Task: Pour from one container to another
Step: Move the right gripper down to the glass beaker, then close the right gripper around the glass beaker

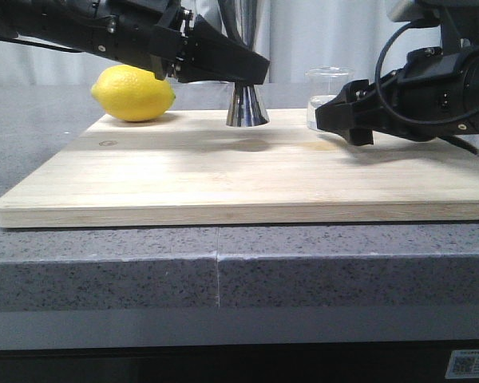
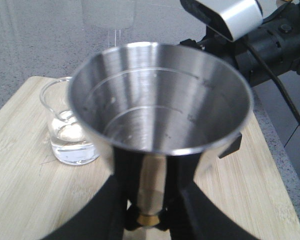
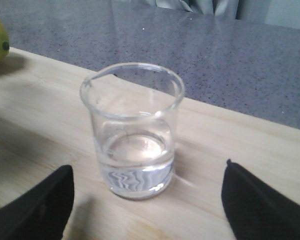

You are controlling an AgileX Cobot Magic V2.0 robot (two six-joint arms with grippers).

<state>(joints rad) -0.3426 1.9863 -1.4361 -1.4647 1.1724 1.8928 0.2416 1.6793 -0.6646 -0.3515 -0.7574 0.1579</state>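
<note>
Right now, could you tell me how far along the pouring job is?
Done: the left gripper is closed on the narrow waist of the shiny steel hourglass jigger, which is held just above the pale wooden board. In hand: the right gripper is open with its fingers on either side of the small clear glass beaker, not touching. Left: grasping, lifting and pouring; the liquid is in the beaker and the jigger looks empty.

Looking level across the board (image 1: pixel 223 171) from the front, low and near. Peering closely from each wrist, both sharing the beaker (image 3: pixel 132 130).
</note>
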